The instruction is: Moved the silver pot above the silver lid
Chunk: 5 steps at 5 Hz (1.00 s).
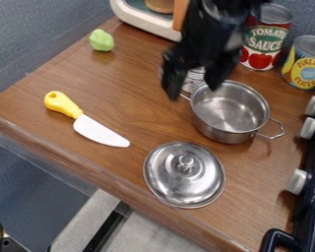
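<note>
The black gripper (194, 90) hangs at the upper middle, its two fingers apart, over the left rim of the silver pot and near that side's handle. Right of centre, the silver pot (229, 110) stands upright and empty, its other handle pointing to the lower right. Below and to the left of the pot, the silver lid (185, 184) lies on the wooden counter with its knob up. Pot and lid are apart. Whether the fingers touch the pot's rim, I cannot tell.
A knife with a yellow handle (63, 104) lies at left, a green object (102, 40) behind it. Tomato sauce (262, 42) and pineapple (306, 64) cans stand at the upper right, a small can (194, 76) behind the gripper. Stove knobs (297, 182) line the right edge.
</note>
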### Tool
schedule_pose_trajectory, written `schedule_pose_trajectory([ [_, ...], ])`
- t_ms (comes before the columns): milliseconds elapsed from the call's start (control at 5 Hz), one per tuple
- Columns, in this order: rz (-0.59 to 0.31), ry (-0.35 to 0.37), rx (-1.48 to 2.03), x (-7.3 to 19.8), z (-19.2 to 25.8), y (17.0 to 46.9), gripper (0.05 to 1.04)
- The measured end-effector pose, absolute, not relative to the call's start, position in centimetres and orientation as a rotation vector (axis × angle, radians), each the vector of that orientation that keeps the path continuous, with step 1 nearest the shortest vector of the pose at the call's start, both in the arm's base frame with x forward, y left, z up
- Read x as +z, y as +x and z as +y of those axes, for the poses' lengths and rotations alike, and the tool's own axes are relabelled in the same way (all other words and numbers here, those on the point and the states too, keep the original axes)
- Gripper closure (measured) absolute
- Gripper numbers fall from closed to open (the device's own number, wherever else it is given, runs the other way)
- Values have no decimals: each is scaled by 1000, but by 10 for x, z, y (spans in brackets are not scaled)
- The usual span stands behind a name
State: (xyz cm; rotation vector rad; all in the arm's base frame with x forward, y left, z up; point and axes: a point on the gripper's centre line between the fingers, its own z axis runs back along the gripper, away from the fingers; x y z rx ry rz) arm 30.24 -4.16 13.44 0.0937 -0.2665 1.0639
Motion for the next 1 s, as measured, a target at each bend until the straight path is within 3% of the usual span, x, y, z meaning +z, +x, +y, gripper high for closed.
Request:
schedule_pose_trajectory([
  [1000, -275, 85, 1065, 136, -42, 303, 83],
])
